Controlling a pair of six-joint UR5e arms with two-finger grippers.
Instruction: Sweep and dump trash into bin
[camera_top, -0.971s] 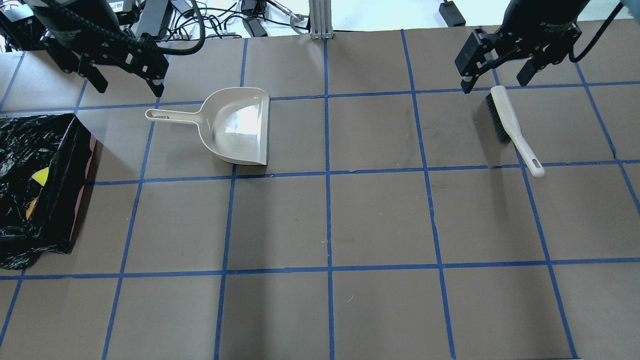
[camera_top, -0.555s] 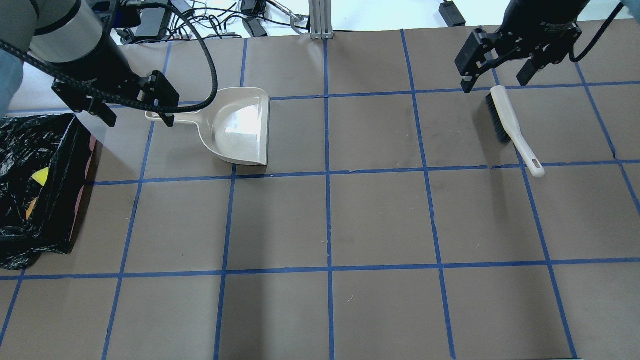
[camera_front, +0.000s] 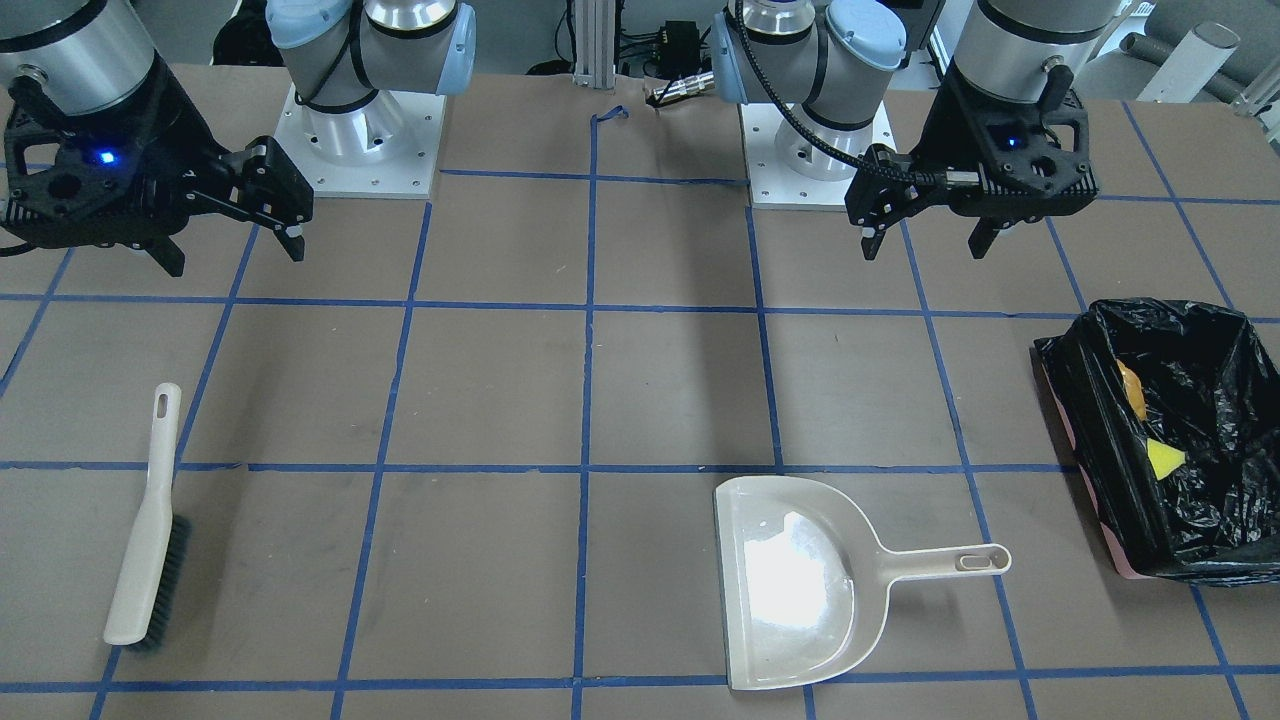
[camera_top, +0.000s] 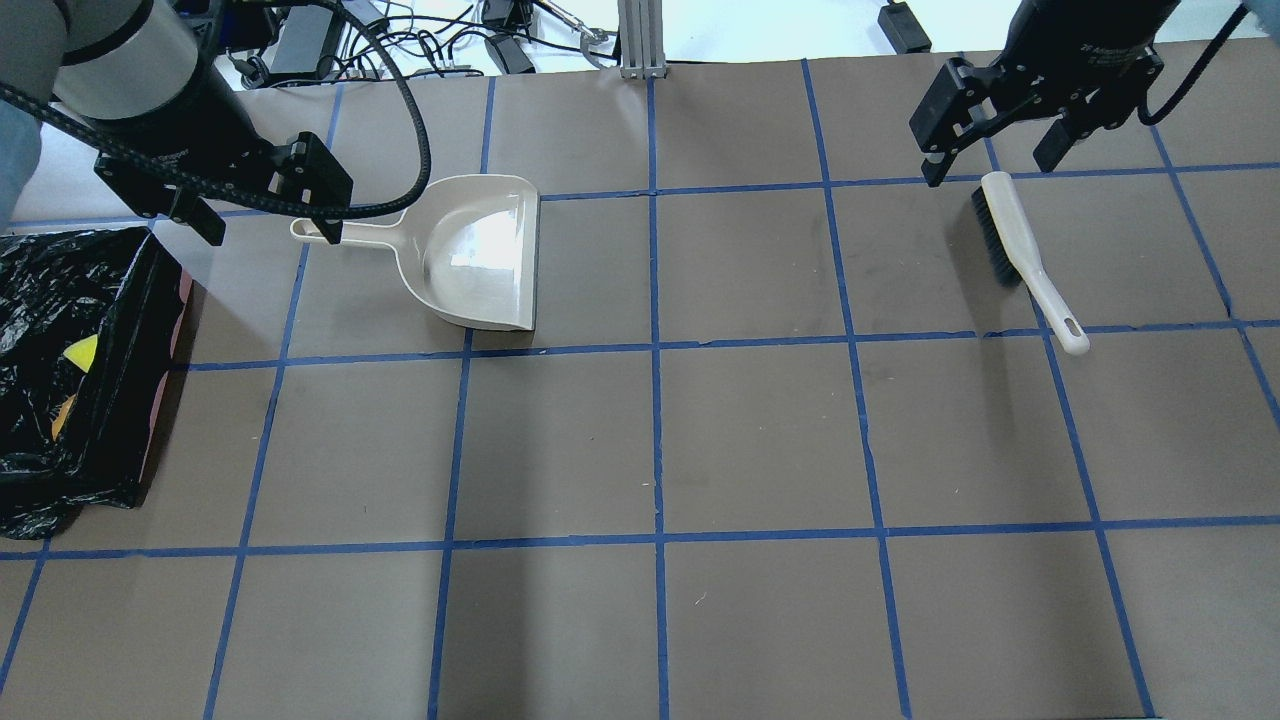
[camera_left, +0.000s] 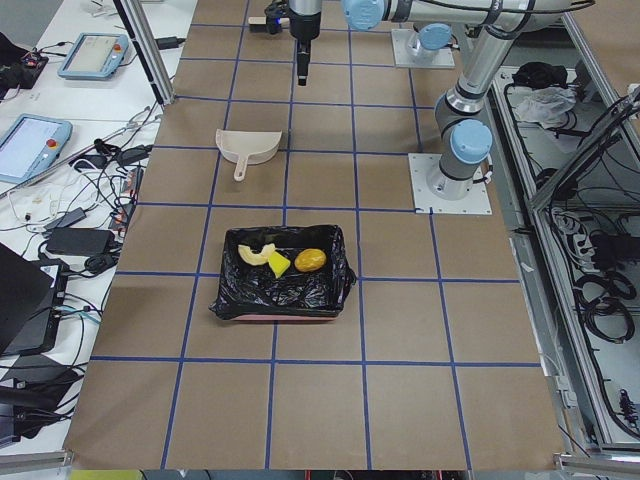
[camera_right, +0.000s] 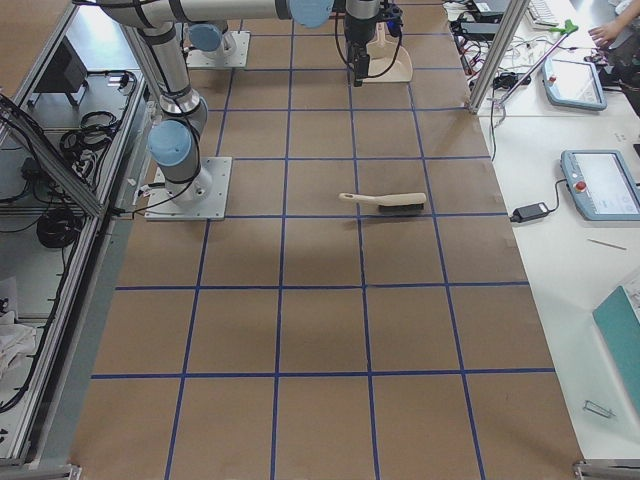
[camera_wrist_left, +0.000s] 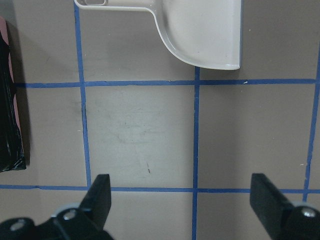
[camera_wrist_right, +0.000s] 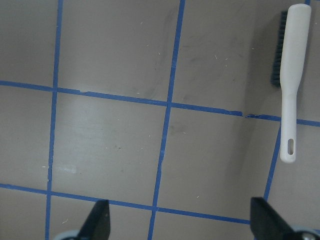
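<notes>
The brown table (camera_top: 760, 440), ruled into squares by blue tape, carries everything here. Both arms hold their wrists raised above it with the fingers pointing down. The left gripper (camera_top: 272, 235) hangs on the robot's side of the dustpan, touching neither it nor the bin; its jaws are spread wide and grasp nothing, and its wrist camera shows only bare table between them. The right gripper (camera_top: 988, 170) is likewise spread and empty, hovering on the robot's side of the brush and clear of it. The bin (camera_left: 285, 295) stands at the table's end on the robot's left, a rectangular box lined with crinkled, glossy black plastic that spills over its rim, with a strip of pink body showing along the bottom edge. The beige dustpan (camera_top: 480, 250) lies flat near the bin but apart from it, its handle pointing toward the bin and its wide mouth toward the table's middle; its glossy inside holds nothing. The brush (camera_top: 1015, 240) lies on its side on the robot's right part of the table, with a pale handle, dark bristles along one edge and the hanging slot toward the robot. All the trash sits inside the bin on the black liner: a glossy yellow-brown lump (camera_left: 311, 260), a yellow sponge wedge (camera_left: 279, 264) just beside it, and a pale curved peel piece (camera_left: 255, 254) next to the wedge.
</notes>
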